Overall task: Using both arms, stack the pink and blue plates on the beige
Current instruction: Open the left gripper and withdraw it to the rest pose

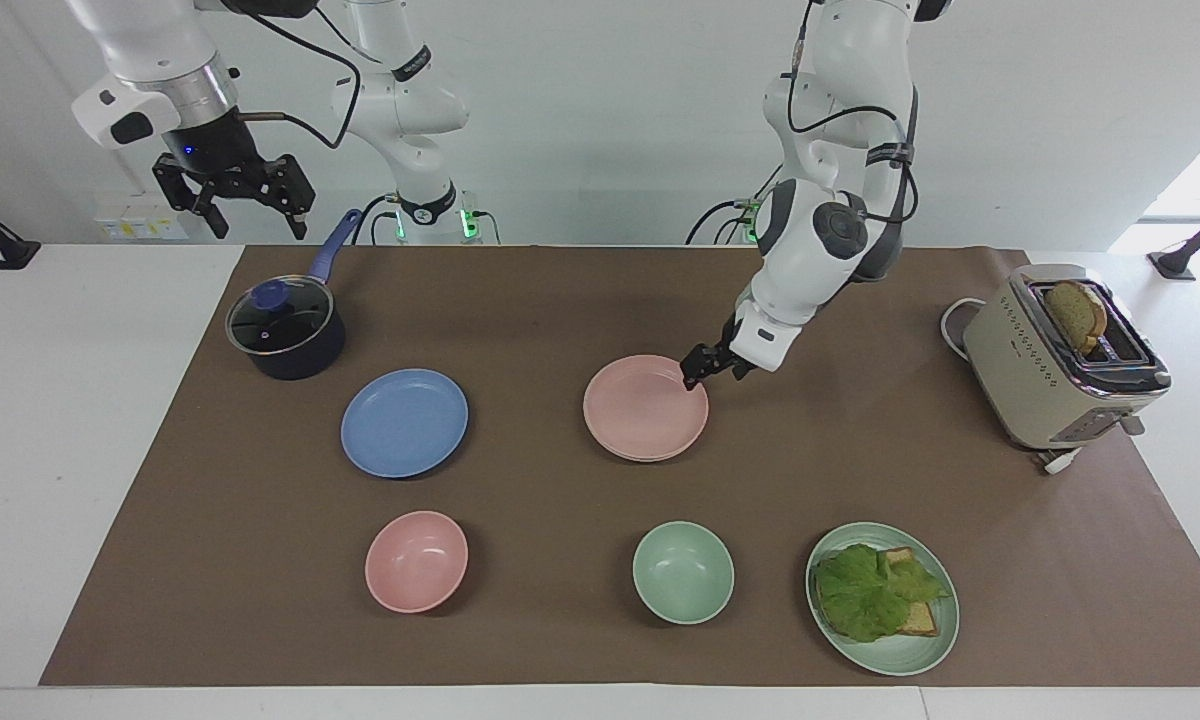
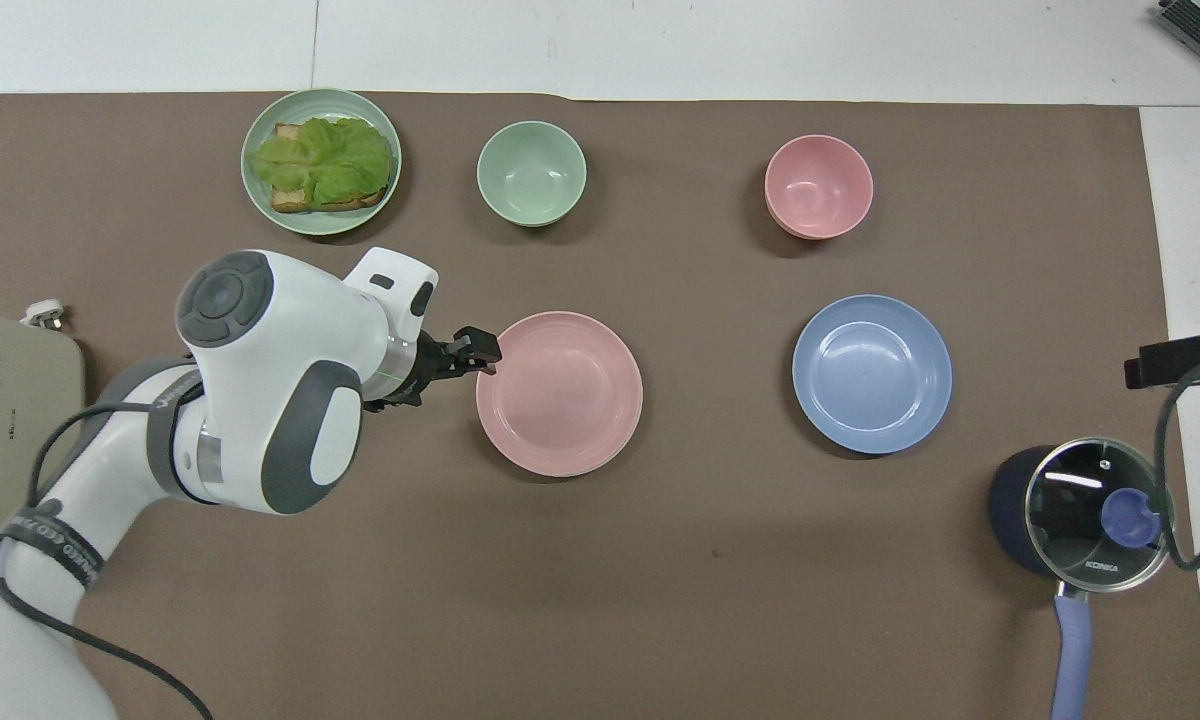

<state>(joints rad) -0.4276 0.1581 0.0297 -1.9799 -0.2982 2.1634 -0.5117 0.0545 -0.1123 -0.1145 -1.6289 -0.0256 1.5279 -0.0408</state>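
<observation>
The pink plate (image 1: 646, 408) (image 2: 559, 392) lies flat on the beige plate (image 1: 660, 459), of which only a thin pale rim shows under the pink plate's edge farther from the robots. My left gripper (image 1: 695, 372) (image 2: 480, 350) hovers just off the pink plate's rim, toward the left arm's end of the table, open and holding nothing. The blue plate (image 1: 404, 422) (image 2: 872, 372) rests alone on the mat toward the right arm's end. My right gripper (image 1: 235, 195) (image 2: 1182, 358) waits high up beside the pot, open and empty.
A dark pot with a glass lid (image 1: 285, 330) stands near the right arm's base. A pink bowl (image 1: 416, 560), a green bowl (image 1: 683, 572) and a green plate with lettuce and bread (image 1: 882, 598) line the table's edge farthest from the robots. A beige toaster (image 1: 1065, 355) stands at the left arm's end.
</observation>
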